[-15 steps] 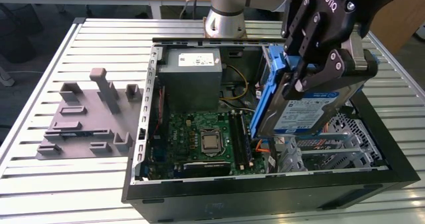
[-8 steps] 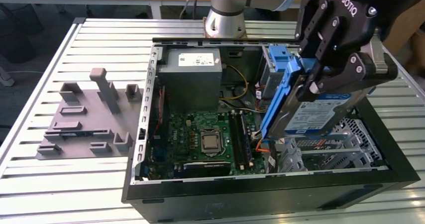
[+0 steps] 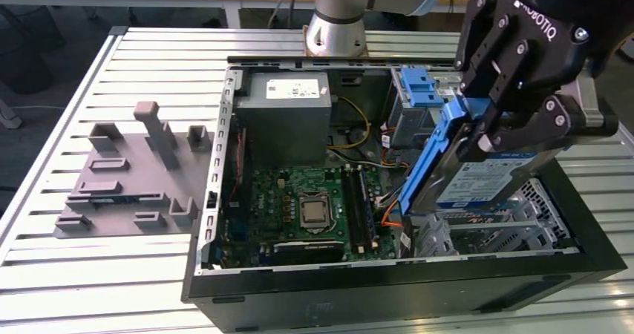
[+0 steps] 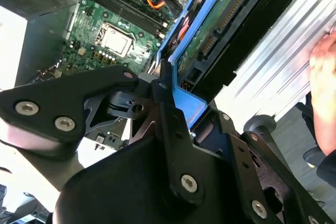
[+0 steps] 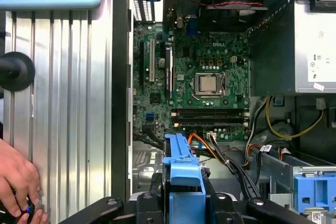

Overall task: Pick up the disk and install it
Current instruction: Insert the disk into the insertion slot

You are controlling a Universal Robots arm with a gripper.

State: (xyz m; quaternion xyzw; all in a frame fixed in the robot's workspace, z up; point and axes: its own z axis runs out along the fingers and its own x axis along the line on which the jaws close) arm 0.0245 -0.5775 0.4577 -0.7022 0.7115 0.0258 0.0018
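Observation:
The disk point(image 3: 483, 183), a silver drive with a blue-and-white label in a blue carrier frame, hangs tilted on edge over the exterior view's right side of the open computer case point(image 3: 396, 283). My gripper point(image 3: 500, 130) is shut on its upper end. In the second wrist view the disk's green circuit-board underside point(image 4: 220, 19) shows, with the blue frame pinched in the gripper point(image 4: 176, 109). The first wrist view has the carrier's blue end point(image 5: 184, 167) sticking out of the gripper point(image 5: 185, 199) above the motherboard point(image 5: 205, 85).
Inside the case are the grey power supply box point(image 3: 287, 117), cables and a blue-fronted drive bay point(image 3: 421, 89). A grey fixture plate point(image 3: 129, 179) lies on the slatted table at the exterior view's left. A person's hand point(image 5: 16, 182) rests beside the case.

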